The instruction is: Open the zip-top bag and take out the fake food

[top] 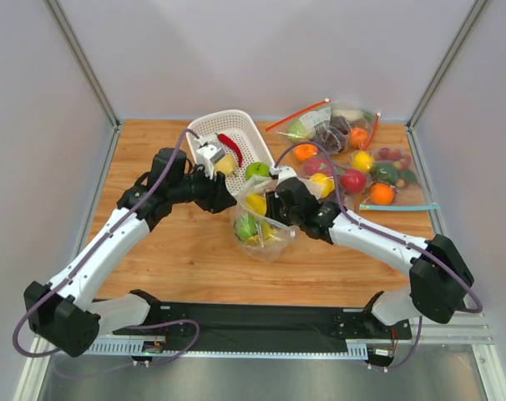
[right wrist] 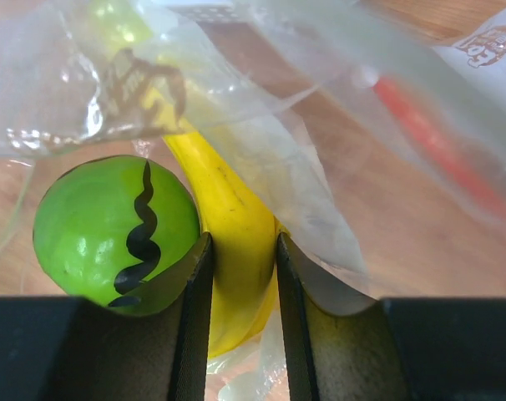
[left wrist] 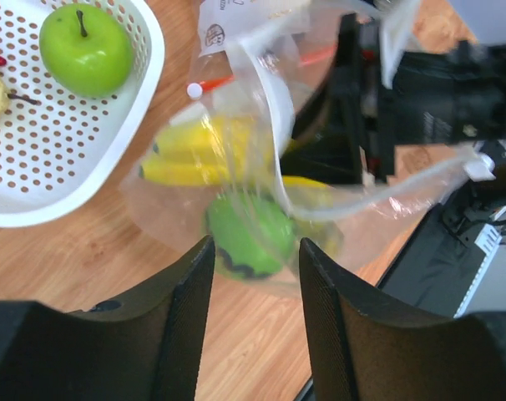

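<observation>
**Item:** zip-top bag (top: 270,242), clear film, mouth gaping open.
**Position:** lying at the middle of the table, just on the near side of the white basket (top: 204,125), which is sitting toward the far edge.
**Contents:** banana (right wrist: 232,217) and marked green watermelon (right wrist: 111,225), lying against each other.
**Already in basket:** green apple (left wrist: 86,48), red chili (top: 230,144), yellowish fruit (top: 225,164).
**Right tool** (right wrist: 243,242)**:** reaching into the bag mouth and clenching the banana across its middle.
**Left tool** (left wrist: 255,251)**:** released, carrying nothing, hovering between basket and bag.
**Handling note:** the step in hand is probably drawing the banana out. Pulling slowly along the line of the mouth should keep the loose film from dragging up with it. The left tool could be pinning the bag's rim. The watermelon is crowding the grip and may roll.
</observation>
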### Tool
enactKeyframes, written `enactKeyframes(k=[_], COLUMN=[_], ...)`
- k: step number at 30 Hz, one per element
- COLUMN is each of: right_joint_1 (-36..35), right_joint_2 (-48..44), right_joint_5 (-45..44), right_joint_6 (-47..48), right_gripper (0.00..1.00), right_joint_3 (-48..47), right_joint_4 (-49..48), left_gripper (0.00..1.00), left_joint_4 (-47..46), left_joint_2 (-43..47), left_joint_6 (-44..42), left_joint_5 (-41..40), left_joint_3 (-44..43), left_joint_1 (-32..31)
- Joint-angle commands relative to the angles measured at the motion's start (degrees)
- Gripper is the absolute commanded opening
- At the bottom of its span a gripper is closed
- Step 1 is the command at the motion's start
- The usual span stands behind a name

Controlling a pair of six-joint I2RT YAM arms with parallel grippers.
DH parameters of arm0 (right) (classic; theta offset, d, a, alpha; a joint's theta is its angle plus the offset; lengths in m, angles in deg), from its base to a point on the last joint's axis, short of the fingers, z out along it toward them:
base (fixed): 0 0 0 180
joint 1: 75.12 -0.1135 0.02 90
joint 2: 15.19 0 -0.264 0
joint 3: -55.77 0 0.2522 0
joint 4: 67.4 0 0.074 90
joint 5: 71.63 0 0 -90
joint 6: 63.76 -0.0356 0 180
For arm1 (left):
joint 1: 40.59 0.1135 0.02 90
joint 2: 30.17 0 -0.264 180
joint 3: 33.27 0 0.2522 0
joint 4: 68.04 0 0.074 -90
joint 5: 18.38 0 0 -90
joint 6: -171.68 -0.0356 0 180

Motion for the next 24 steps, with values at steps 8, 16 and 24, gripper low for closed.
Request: enactKeyframes(k=[8,16,24], right_joint_1=[8.2,10.2,10.2], right_joint_2=[3.3,3.4,3.8], right_joint_5=[17.9,21.4,22.7], right_joint_6=[-6.3,-10.5,-12.8], right_gripper=[0.00,0.00,0.00], right_joint_3=[0.1,0.7,-0.5], right_joint_4=[-12.8,-15.9,-17.1], left_gripper=[0.56,0.59,0.63], left_joint_4=[-17.5,-28.4,-33.8], left_joint_2=[17.5,17.1,16.2], left_joint_6=[16.0,22.7,26.6], left_joint_5=[-11.0,-12.9,-16.0], left_joint_3=[18.6,30.3,34.8], left_joint_1=[-7.7,-12.4,-13.4])
